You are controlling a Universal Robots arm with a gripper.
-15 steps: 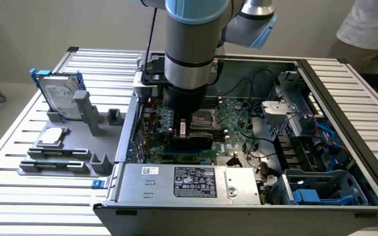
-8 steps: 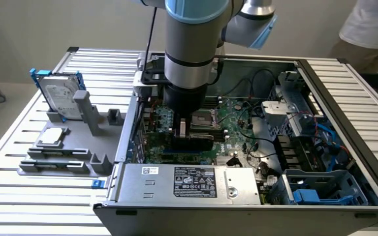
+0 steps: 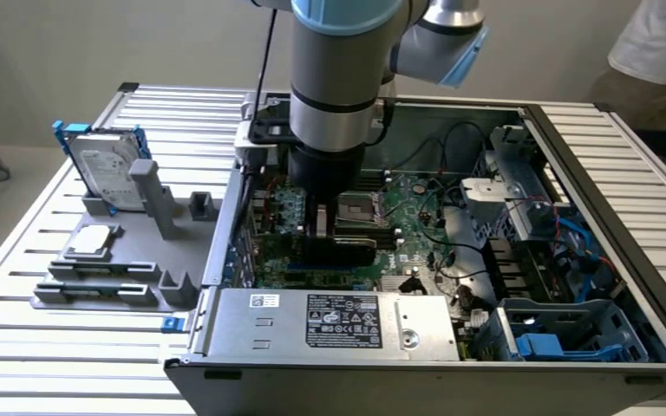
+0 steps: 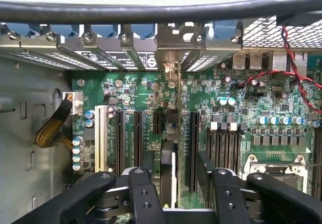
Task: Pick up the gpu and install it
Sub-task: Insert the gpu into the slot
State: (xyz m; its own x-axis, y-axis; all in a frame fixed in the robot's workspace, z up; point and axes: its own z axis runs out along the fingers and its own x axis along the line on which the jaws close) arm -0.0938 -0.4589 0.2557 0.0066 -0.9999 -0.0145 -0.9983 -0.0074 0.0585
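Gripper [image 4: 176, 159] is hanging low inside the computer case [image 3: 426, 386], and I'm reading its fingers [image 4: 148, 176] as spread, with a gap showing on each side of the gpu [image 4: 168, 168]. The gpu is standing edge-on in a motherboard [image 4: 241, 103] slot, its bracket end sitting at the rear slot wall. Empty slots [image 4: 137, 133] are running close beside both fingers, leaving little side room. The hard drive [image 3: 107, 165] is standing well apart outside the case.

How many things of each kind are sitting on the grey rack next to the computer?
Silver hard drive in a blue frame: 1
Flat silver square chip: 1
Narrow black memory sticks: 2
Total: 4
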